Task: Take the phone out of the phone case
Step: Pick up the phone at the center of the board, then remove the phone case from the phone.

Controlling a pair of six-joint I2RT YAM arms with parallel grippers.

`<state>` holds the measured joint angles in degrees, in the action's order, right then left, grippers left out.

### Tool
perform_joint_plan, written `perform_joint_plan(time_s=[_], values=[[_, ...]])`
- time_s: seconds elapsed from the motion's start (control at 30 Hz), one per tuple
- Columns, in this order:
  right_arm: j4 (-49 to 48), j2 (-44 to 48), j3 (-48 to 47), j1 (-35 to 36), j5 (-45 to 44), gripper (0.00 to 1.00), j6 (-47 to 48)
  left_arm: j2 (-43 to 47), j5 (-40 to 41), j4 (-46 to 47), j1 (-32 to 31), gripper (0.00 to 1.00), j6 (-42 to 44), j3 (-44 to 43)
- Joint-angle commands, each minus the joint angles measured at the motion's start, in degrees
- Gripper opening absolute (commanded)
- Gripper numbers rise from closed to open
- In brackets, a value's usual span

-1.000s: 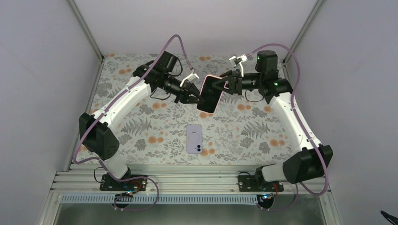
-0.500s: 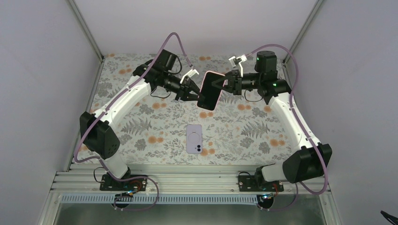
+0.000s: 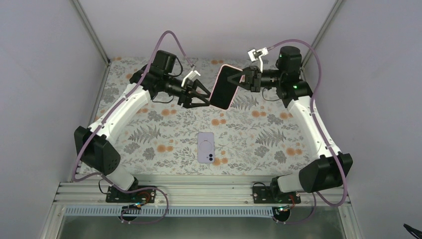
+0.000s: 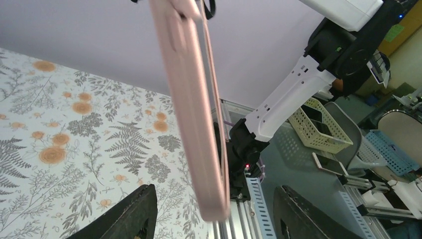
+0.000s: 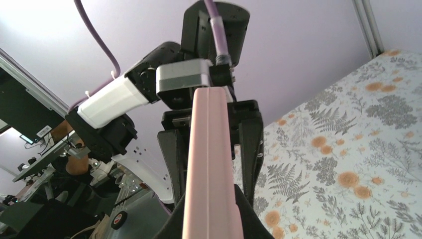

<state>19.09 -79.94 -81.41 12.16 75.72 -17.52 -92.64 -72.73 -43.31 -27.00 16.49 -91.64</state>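
A pink phone case (image 3: 223, 87) with a dark front face hangs tilted in the air above the far middle of the table. My right gripper (image 3: 243, 79) is shut on its upper right edge. In the right wrist view the case (image 5: 209, 164) runs up edge-on between my fingers (image 5: 209, 221). My left gripper (image 3: 205, 97) is open, its tips beside the case's lower left edge. In the left wrist view the case (image 4: 191, 99) hangs between the spread fingers (image 4: 219, 219) without touching them. I cannot tell whether a phone sits inside.
A lavender phone-shaped item (image 3: 205, 147) lies flat, back up, camera lenses at its near end, on the floral table cover (image 3: 149, 134). Grey walls and corner posts close in the back and sides. The aluminium rail (image 3: 199, 191) runs along the near edge.
My left gripper has opened wide and drawn back to the left off the case. My right gripper has lifted the case slightly up and toward the back.
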Motion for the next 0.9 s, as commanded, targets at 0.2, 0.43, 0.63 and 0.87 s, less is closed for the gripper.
perform_joint_plan(time_s=[0.2,0.43,0.63,0.87], values=[[-10.61,0.07,-3.84,-0.92,5.09,0.04,-10.64,6.53,-1.54,4.05,1.78,0.46,-0.08,3.83],[-12.08,0.40,-3.27,-1.00,5.40,0.04,-12.14,6.48,-1.98,7.75,1.65,0.40,-4.17,4.08],[-12.63,0.14,-2.91,-0.87,5.17,0.04,-12.63,6.21,-2.28,8.42,0.46,0.40,-4.67,4.14],[-12.90,0.52,-2.75,-0.80,5.51,0.04,-13.02,4.93,-1.16,8.42,-0.07,0.33,-4.78,3.54]])
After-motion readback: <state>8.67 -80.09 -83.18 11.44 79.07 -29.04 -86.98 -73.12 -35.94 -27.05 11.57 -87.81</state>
